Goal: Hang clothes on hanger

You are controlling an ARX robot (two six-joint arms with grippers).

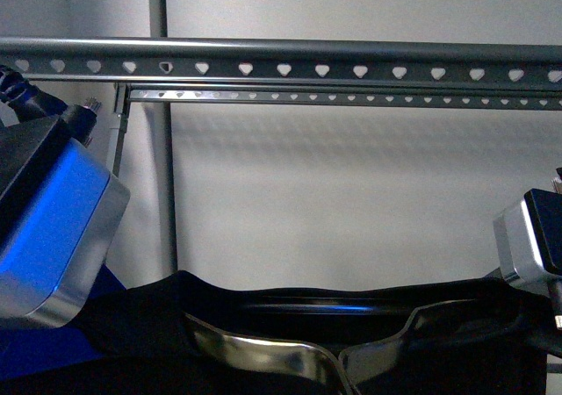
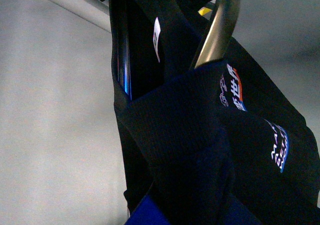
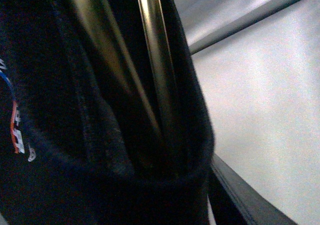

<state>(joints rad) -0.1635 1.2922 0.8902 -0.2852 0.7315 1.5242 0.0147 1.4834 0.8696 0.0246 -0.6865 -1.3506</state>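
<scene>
The clothes [image 1: 290, 312], a black top, hang stretched between my two grippers around the hanger. Above is a grey rack, with a round rail and a strip of heart-shaped holes crossing the top of the front view. My left gripper [image 1: 61, 237] is shut on the clothes at the left. My right gripper [image 1: 531, 246] is shut on them at the right edge. In the left wrist view the black fabric [image 2: 190, 145] covers the jaws and shows its blue, orange and white logo [image 2: 233, 87]. In the right wrist view the fabric [image 3: 75, 150] hides the jaws.
The wide, shiny metal hanger [image 1: 263, 351] sits inside the top; it also shows in the left wrist view [image 2: 217, 30] and the right wrist view [image 3: 155, 50]. A second punched strip [image 1: 351, 97] and an upright pole [image 1: 162, 149] stand before a plain wall.
</scene>
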